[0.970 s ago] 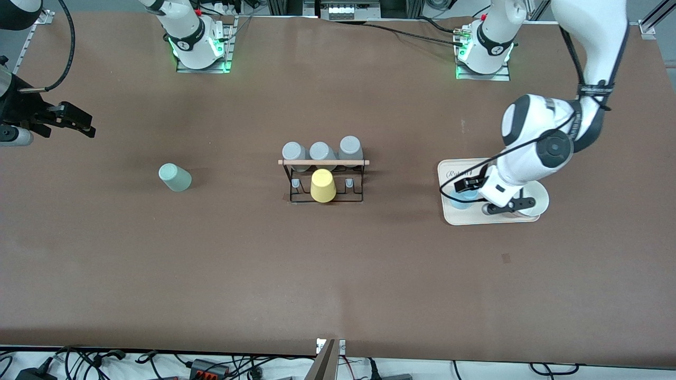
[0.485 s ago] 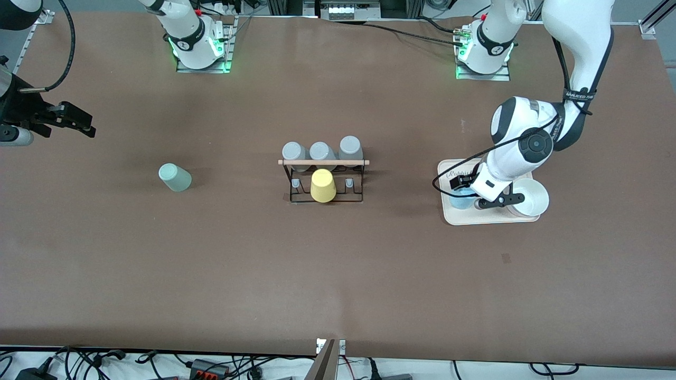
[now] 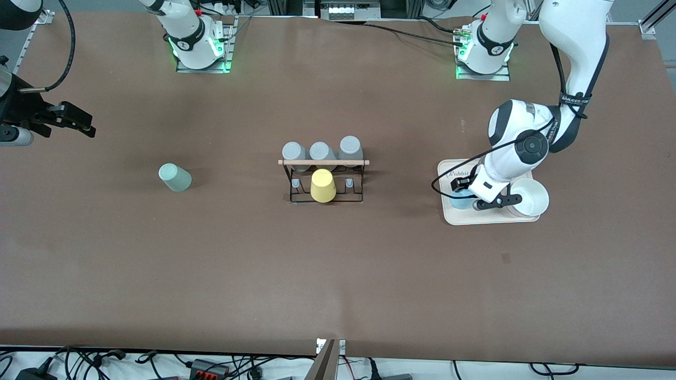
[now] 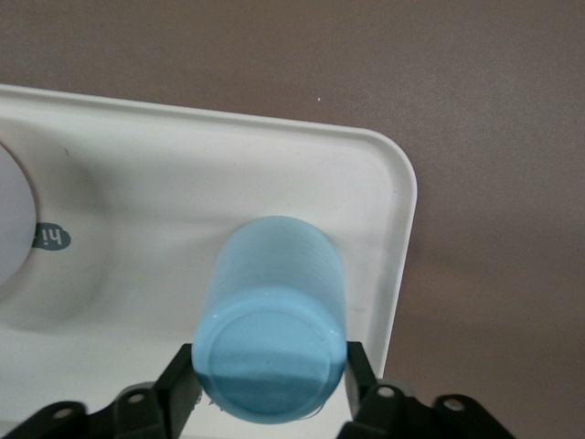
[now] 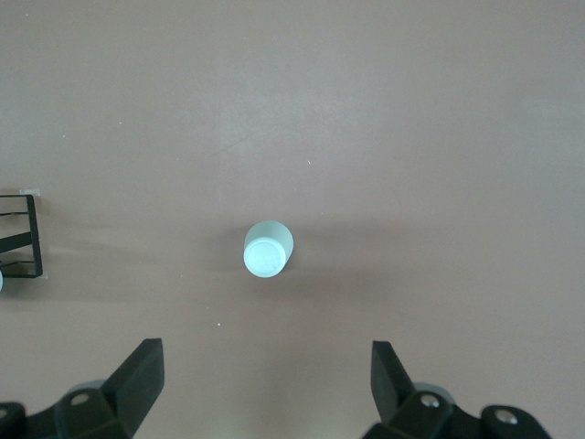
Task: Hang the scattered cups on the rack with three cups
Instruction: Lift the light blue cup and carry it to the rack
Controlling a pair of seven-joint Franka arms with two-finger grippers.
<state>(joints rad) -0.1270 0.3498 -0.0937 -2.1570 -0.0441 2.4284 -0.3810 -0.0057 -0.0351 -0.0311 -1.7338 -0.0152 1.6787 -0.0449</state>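
- Left hand (image 4: 270, 402) is down on the cream tray (image 3: 494, 220), fingers set either side of the inverted light blue cup (image 4: 271, 343); they look to be touching or just about touching its sides, not clearly squeezing yet. I call it open around the cup.
- Light blue cup stands on the tray at the corner nearest the rack (image 3: 323, 179), just beside the white bowl (image 3: 529, 197).
- Risk: the cup tapers and the fingers sit near its narrow top end, so a closing grip may slide upward and pop off, or tip the cup against the tray rim.
- Risk: the bowl is close to the hand's outer finger; a sideways lift could nudge it.
- Right hand (image 5: 265, 375) waits, fingers spread wide, in the air near the right arm's end of the table (image 3: 338, 274); the mint green cup (image 3: 175, 177) stands on the table between it and the rack, untouched.
- Rack holds three grey cups (image 3: 321, 154) and a yellow cup (image 3: 322, 186).
- Against the earlier frames: the left arm has shifted slightly sideways by the blue cup and come lower; all else is unmoved.
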